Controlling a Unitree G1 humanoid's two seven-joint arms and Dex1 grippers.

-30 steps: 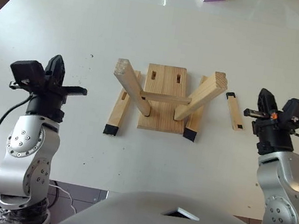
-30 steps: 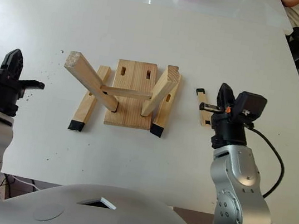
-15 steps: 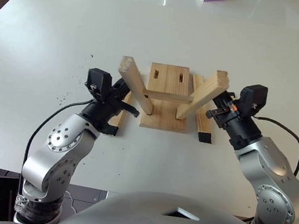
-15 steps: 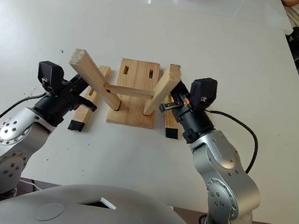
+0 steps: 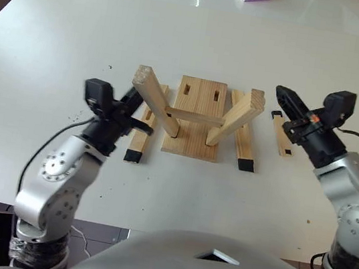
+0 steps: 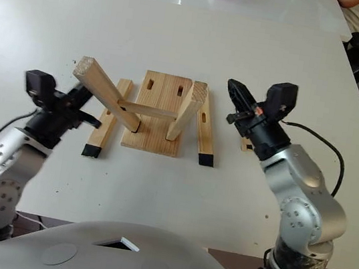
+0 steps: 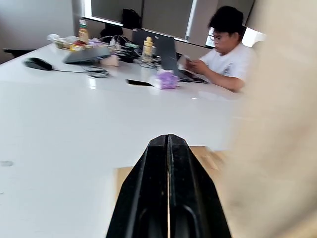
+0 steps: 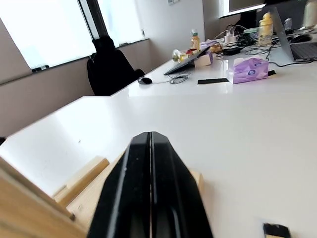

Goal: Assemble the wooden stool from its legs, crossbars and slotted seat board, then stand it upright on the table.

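The stool looked roughly half built. On the white table (image 5: pixel 67 30) the slotted seat board (image 5: pixel 190 143) lay flat. Two legs rose from it, the left standing leg (image 5: pixel 152 97) leaning toward 10 o'clock and the right standing leg (image 5: pixel 236 119) toward 2 o'clock, joined by one crossbar (image 5: pixel 195 117). Taking the board as the dial's centre, a loose leg (image 5: pixel 137 143) lay flat just beside its 9 o'clock edge and another loose leg (image 5: pixel 243 144) just beside its 3 o'clock edge. A short loose crossbar (image 5: pixel 280 132) lay farther out at 3 o'clock. By my reckoning those three pieces remained to be fitted, and the stool had yet to be turned onto its feet.

The left gripper (image 7: pixel 168 144) sat at the board's 9 o'clock, over the loose leg and close to the left standing leg, its fingers pressed together on nothing. The right gripper (image 5: pixel 284 95) hung at about 2 o'clock near the loose crossbar, raised off the table, fingers likewise pressed together and empty.
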